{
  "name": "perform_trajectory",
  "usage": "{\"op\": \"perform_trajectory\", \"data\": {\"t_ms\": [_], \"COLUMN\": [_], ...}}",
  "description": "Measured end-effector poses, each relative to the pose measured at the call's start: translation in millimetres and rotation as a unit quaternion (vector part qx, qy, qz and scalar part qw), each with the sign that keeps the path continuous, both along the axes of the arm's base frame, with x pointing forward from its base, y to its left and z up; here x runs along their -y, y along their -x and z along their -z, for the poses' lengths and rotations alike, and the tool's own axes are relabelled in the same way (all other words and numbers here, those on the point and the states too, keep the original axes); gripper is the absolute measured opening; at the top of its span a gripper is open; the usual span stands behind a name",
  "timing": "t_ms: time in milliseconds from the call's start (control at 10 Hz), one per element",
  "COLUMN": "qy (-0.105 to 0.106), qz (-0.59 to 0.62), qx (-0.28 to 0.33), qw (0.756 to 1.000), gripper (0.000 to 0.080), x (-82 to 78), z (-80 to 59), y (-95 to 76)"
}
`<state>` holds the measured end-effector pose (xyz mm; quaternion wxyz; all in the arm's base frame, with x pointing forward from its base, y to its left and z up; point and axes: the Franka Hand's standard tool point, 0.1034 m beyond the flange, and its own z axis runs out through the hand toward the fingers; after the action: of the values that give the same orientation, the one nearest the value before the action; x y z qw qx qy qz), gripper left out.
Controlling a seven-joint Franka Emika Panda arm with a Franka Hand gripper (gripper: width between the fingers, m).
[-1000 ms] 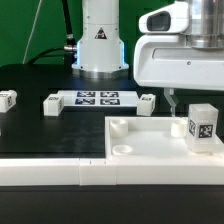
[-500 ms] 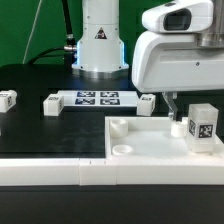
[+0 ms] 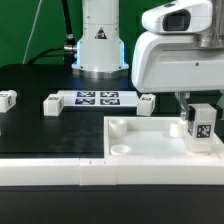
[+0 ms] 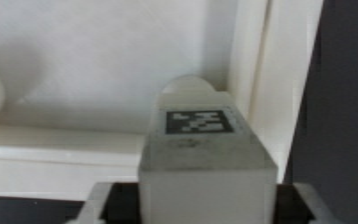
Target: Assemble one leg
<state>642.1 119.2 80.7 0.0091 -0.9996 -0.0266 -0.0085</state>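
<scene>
Bare table [image 3: 45, 130] lies open beside the white square piece [image 3: 150, 150]; spare legs [image 3: 53, 103] and marker board [image 3: 97, 98] stand farther back.

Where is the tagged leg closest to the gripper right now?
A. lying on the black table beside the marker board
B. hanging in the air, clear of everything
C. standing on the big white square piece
C: the leg stands on the white square piece, near its corner on the exterior view's right.

In the exterior view the leg [image 3: 203, 126] is hiding part of the gripper [image 3: 190, 103], and the frame edge is cutting off the white square piece [image 3: 150, 138].
</scene>
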Motion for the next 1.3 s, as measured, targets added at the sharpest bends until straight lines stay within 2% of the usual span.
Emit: {"op": "perform_trajectory", "data": {"t_ms": [100, 300, 700, 900, 1000, 1300], "qy": [0.000, -0.021, -0.033, -0.038, -0.039, -0.044], "qz": [-0.001, 0.157, 0.359, 0.477, 0.563, 0.719], "qx": [0.000, 0.001, -0.009, -0.016, -0.018, -0.028], "qw": [1.000, 0.987, 0.933, 0.878, 0.825, 0.693], "gripper": [0.0290, 0.0290, 0.0291, 0.0291, 0.0291, 0.0291], "x": [0.2, 1.0, 4.7, 5.7, 6.1, 4.2], "z": [0.1, 1.4, 1.9, 2.3, 2.6, 4.1], "y": [0.0, 0.0, -0.2, 0.7, 1.6, 4.0]}}
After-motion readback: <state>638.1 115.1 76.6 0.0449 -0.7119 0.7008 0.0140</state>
